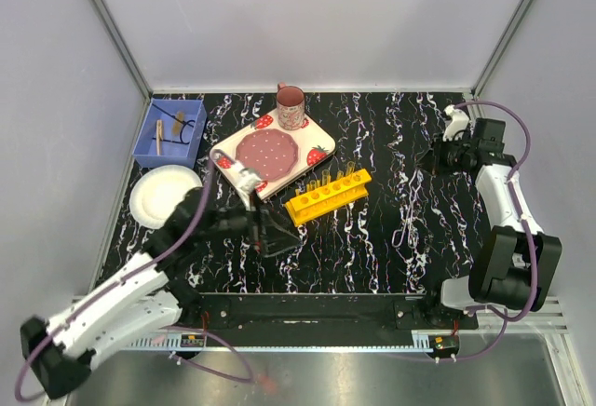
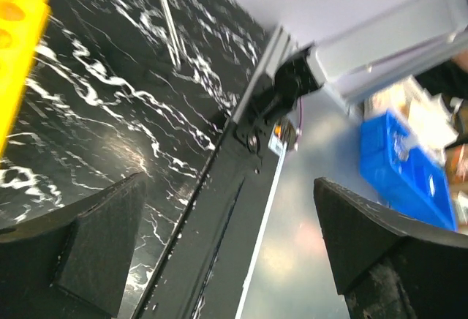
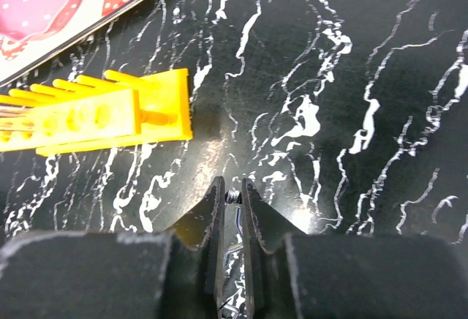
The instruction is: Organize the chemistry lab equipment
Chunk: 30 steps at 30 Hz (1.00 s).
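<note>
From above, the yellow plastic test-tube rack with a row of round holes (image 1: 328, 195) lies at an angle on the black white-veined marble table (image 1: 391, 238), just in front of the square strawberry-patterned plate (image 1: 273, 152). A pink mug (image 1: 290, 106) stands on the back corner of that plate. At the far left a blue plastic bin (image 1: 169, 133) holds a wooden-handled brush (image 1: 159, 137), and a round white paper plate (image 1: 163, 194) lies near it. The left gripper (image 1: 275, 238) hangs near the rack's left end. The right gripper (image 1: 433, 159) is well apart from the rack, to its right.

The left wrist view shows that gripper (image 2: 228, 187) spread wide with nothing between its fingers. The rack (image 2: 18, 48) fills the upper left corner, and the slim metal tool in the right gripper shows beyond.

The right wrist view shows that gripper (image 3: 232, 187) pinched narrow on a slim metal tool (image 3: 232, 196) above the table. The rack (image 3: 95, 118) is to the left, with the plate's corner (image 3: 73, 4) behind it.
</note>
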Motion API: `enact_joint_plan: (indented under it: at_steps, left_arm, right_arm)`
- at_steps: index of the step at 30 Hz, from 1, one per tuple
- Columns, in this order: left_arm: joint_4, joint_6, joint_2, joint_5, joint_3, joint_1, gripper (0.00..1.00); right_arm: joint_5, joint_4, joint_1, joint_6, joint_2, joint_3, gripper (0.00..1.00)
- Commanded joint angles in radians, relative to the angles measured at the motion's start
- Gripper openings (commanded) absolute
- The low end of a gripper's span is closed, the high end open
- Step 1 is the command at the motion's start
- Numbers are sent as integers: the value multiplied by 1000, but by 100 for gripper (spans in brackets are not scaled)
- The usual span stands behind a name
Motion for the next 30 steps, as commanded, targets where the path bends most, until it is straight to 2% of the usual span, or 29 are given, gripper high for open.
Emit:
enact_joint_plan:
  at_steps: [1, 3, 4, 6, 7, 10, 13, 14, 20, 26, 30]
  left_arm:
    - [94, 114, 171, -266, 117, -277, 99]
    - [132, 181, 256, -359, 169, -358, 99]
    - [152, 197, 346, -392, 187, -420, 99]
    - [174, 234, 436, -463, 248, -468, 99]
    - [186, 238, 527, -490, 273, -505, 99]
    - [206, 218, 655, -580, 368, -543, 99]
    - [206, 176, 803, -630, 471, -560, 99]
    - [200, 168, 868, -692, 498, -564, 99]
    - [117, 85, 1050, -824, 684, -565, 99]
    - [33, 53, 1223, -880, 856, -565, 99]
    - [33, 54, 1294, -854, 902, -565, 94]
  right_arm:
    - [-137, 29, -4, 23, 5, -8, 0]
    - [-165, 25, -4, 43, 13, -8, 0]
    - [-190, 20, -4, 48, 22, -10, 0]
    - [-210, 15, -4, 60, 26, -8, 0]
    - [-220, 11, -4, 63, 26, -12, 0]
    - [-247, 0, -4, 71, 23, -16, 0]
    - [-271, -6, -4, 74, 20, -22, 0]
    - [-274, -5, -4, 75, 20, -22, 0]
    - [-308, -9, -4, 80, 17, -24, 0]
    - [-325, -11, -4, 80, 11, -22, 0]
    - [-336, -11, -4, 80, 10, -24, 0]
